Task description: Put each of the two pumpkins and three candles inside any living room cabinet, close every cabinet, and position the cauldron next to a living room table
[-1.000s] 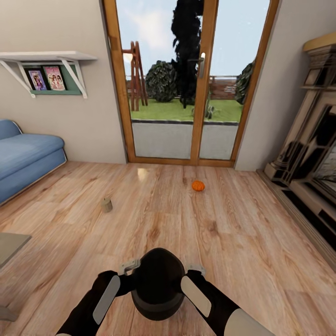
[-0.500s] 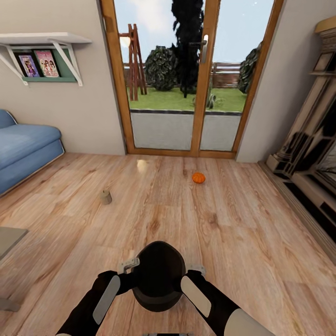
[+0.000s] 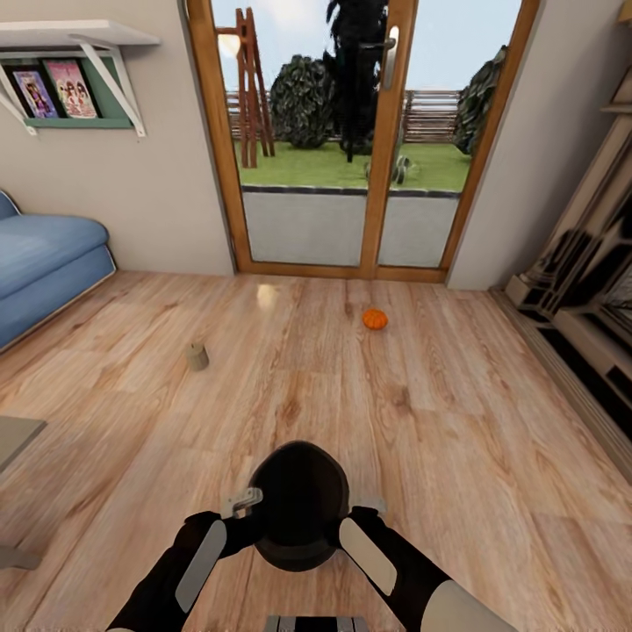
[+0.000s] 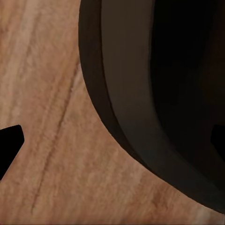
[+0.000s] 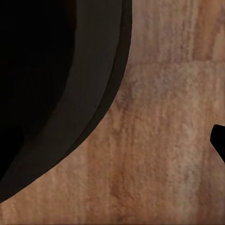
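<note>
Ahead, head view: pumpkin (image 3: pixel 375 319), candle (image 3: pixel 197 356) | wrist views: cauldron (image 4: pixel 154 93) wall | tools' grip: cannot tell

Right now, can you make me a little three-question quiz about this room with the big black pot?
1. True or false: the small orange ribbed pumpkin sits on the blue sofa.
2. Which lies nearer the sofa: A) the short greyish candle or B) the pumpkin?
3. Fill in: the round black cauldron is between the robot's two ____.

Key
1. False: it sits on the wooden floor, near the glass doors.
2. A
3. arms: the left gripper and right gripper flank it.
</note>
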Controlling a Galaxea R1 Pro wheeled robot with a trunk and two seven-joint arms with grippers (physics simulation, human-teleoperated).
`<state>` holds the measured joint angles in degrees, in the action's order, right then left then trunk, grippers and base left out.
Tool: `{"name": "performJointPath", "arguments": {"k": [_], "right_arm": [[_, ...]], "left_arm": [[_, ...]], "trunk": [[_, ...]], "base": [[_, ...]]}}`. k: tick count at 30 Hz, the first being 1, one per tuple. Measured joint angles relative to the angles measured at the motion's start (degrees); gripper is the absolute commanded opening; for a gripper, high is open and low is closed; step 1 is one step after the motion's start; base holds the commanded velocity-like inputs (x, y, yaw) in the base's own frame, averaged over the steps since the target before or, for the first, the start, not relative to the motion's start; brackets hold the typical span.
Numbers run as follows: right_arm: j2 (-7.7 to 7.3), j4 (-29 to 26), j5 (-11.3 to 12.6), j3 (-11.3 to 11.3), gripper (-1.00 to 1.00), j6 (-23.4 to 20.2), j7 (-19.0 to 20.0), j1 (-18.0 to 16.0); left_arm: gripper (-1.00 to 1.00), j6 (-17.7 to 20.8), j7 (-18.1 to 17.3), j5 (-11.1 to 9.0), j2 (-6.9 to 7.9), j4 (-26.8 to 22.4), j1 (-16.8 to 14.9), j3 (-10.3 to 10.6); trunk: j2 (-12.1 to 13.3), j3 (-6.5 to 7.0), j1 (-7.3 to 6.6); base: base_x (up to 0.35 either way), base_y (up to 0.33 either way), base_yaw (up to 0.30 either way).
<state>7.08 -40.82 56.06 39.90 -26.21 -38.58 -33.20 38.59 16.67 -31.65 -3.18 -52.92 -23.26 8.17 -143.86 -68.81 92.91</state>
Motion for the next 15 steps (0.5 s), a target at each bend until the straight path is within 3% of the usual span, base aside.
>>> {"name": "performJointPath", "arguments": {"k": [9, 15], "right_arm": [[-0.01, 0.6, -0.2, 0.0, 1.0, 0.0, 0.1, 0.0], [-0.02, 0.6, -0.1, 0.0, 1.0, -0.1, 0.0, 0.0]], "left_arm": [[1.0, 0.0, 0.0, 0.0, 0.0, 0.0, 0.0, 0.0], [1.0, 0.0, 0.0, 0.0, 0.0, 0.0, 0.0, 0.0]], "trunk": [[0.0, -0.45, 0.06], [0.0, -0.46, 0.05]], "base": [[0.005, 0.0, 0.0], [0.145, 0.0, 0.0]]}}
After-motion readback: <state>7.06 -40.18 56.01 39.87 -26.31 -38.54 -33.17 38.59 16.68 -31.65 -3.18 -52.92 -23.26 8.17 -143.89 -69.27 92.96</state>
